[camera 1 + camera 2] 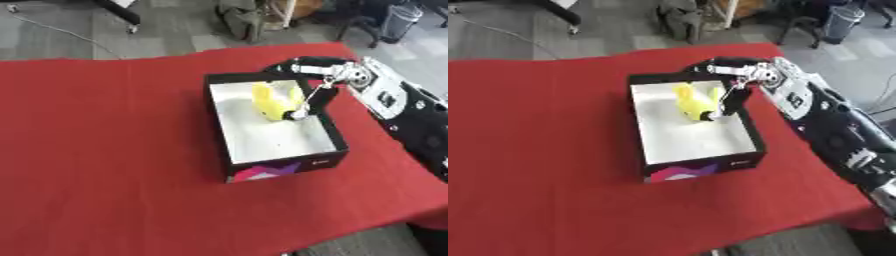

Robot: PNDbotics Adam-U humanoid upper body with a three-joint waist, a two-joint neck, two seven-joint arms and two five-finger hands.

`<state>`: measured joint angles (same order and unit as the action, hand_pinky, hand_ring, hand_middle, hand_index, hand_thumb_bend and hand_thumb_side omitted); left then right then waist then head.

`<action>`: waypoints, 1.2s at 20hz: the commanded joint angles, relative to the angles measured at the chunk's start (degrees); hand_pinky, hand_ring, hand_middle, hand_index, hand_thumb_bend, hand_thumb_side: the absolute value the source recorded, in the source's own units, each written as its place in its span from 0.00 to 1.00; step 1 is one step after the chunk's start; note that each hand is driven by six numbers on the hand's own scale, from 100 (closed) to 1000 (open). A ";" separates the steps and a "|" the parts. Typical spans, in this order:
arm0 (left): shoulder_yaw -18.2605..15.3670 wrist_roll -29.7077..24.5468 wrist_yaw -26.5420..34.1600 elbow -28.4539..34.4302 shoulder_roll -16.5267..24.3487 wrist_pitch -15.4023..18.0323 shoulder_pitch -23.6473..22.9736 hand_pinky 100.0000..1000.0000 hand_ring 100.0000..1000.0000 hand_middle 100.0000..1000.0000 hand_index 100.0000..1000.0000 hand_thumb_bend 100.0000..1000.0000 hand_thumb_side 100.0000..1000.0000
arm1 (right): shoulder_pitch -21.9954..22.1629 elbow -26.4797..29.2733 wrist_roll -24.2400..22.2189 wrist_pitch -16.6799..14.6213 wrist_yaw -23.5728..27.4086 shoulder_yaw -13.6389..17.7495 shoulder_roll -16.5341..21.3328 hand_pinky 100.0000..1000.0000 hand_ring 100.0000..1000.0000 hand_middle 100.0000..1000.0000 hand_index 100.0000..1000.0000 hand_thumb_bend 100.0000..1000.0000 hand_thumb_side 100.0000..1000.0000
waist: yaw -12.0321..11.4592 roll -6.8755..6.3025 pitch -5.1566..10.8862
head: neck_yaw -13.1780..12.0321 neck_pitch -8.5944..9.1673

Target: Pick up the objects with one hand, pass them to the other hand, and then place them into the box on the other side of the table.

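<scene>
While the right robot hand (308, 100) pinches the yellow object (273, 101) low inside the box (280, 167), toward its 1 o'clock corner, it should uncurl before lifting straight clear.

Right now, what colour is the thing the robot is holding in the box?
Yellow. The object shows best in the left eye view, inside the white-floored box.

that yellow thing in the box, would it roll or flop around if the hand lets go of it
Probably not far. The yellow object looks lumpy and irregular, not round, so rolling seems unlikely. It keeps its shape against the right hand, but it is probably fairly soft, perhaps a plush toy. The box walls would likely stop any slide.
</scene>
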<state>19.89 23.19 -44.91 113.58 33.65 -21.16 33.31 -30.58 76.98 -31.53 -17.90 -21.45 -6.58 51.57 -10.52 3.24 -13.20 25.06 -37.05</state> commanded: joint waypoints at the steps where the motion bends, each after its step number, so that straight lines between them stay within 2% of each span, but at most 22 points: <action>1: -0.93 0.07 -0.22 1.01 1.56 -0.41 0.93 0.73 0.63 0.56 0.79 0.38 0.44 | -0.97 0.45 0.34 -0.37 0.50 1.17 2.55 1.00 1.00 0.82 1.00 0.29 0.00 | 0.19 -0.16 1.11 | -0.46 0.48; 2: -0.99 0.07 -0.38 1.01 1.62 -0.48 0.97 0.73 0.63 0.56 0.79 0.38 0.44 | -0.96 0.74 0.44 -0.09 1.15 1.22 2.66 1.00 1.00 0.81 1.00 0.27 0.00 | 0.25 -0.18 1.15 | -0.55 0.44; 3: -1.12 0.09 -0.63 1.01 1.70 -0.65 1.03 0.72 0.62 0.56 0.78 0.38 0.41 | -0.94 1.17 0.75 0.48 2.15 1.43 2.72 1.00 1.00 0.79 1.00 0.14 0.02 | 0.31 -0.21 1.19 | -0.66 0.43; 5: -1.65 -0.20 -1.16 1.01 2.12 -1.41 1.12 0.70 0.60 0.53 0.76 0.32 0.37 | -0.96 3.05 3.22 3.87 5.34 2.71 2.91 1.00 1.00 0.73 1.00 0.00 0.03 | 0.46 -0.31 1.26 | -1.37 0.35; 7: -2.69 -1.85 -0.55 1.00 2.76 -3.44 1.35 0.70 0.59 0.52 0.76 0.29 0.38 | -0.64 7.07 8.45 9.04 10.58 4.25 2.98 0.99 1.00 0.70 1.00 0.00 0.12 | 0.54 -0.44 1.29 | -2.73 0.08; 8: -3.33 -3.33 0.90 0.82 3.12 -5.37 1.63 0.70 0.59 0.52 0.77 0.24 0.42 | -0.31 9.79 11.15 11.39 14.80 4.92 2.89 0.99 1.00 0.69 1.00 0.00 0.13 | 0.59 -0.53 1.30 | -3.67 -0.03; 10: -4.38 -7.46 5.61 0.10 4.34 -9.94 2.76 0.71 0.60 0.53 0.80 0.19 0.45 | 0.28 15.25 15.96 14.92 24.17 6.30 3.08 0.99 1.00 0.71 1.00 0.00 0.29 | 0.71 -0.71 1.36 | -5.78 -0.19; 11: -4.69 -9.82 8.12 -0.55 5.16 -12.08 3.51 0.71 0.61 0.54 0.81 0.17 0.47 | 0.49 17.40 17.77 15.95 28.22 6.86 3.28 0.99 1.00 0.76 1.00 0.00 0.38 | 0.78 -0.79 1.41 | -6.79 -0.24; 14: -5.10 -17.39 14.80 -3.23 7.93 -16.99 6.25 0.72 0.61 0.55 0.81 0.14 0.51 | 1.01 21.52 19.95 17.20 37.82 8.25 3.88 0.99 1.00 0.81 1.00 0.00 0.43 | 1.02 -1.02 1.48 | -9.51 -0.17; 16: -4.87 -22.65 18.02 -5.57 9.52 -18.82 8.28 0.73 0.63 0.56 0.81 0.15 0.54 | 1.32 22.73 19.81 17.01 41.60 9.10 4.08 1.00 1.00 0.82 1.00 0.00 0.45 | 1.15 -1.20 1.51 | -10.95 -0.18; 19: -3.98 -32.61 19.93 -10.54 11.72 -18.96 11.70 0.76 0.66 0.60 0.83 0.20 0.53 | 2.08 23.35 18.40 16.62 45.74 9.98 4.26 1.00 1.00 0.81 1.00 0.00 0.45 | 1.40 -1.43 1.48 | -13.15 -0.07; 22: -3.56 -42.51 19.22 -16.62 12.88 -18.21 14.82 0.78 0.71 0.66 0.87 0.28 0.52 | 2.57 23.42 17.82 17.25 46.26 10.44 4.33 1.00 1.00 0.70 1.00 0.00 0.41 | 1.65 -1.57 1.41 | -15.15 0.04; 24: -3.47 -48.13 17.46 -20.63 13.14 -17.72 16.64 0.81 0.74 0.69 0.88 0.33 0.48 | 2.76 24.03 17.76 17.66 46.21 10.57 4.21 1.00 1.00 0.68 1.00 0.00 0.41 | 1.71 -1.69 1.34 | -16.36 0.04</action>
<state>16.79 -21.65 -26.77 94.65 44.55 -39.12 48.64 -27.26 99.84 -13.63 -0.45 24.35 2.84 53.28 -8.89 1.74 -12.95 9.50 -37.22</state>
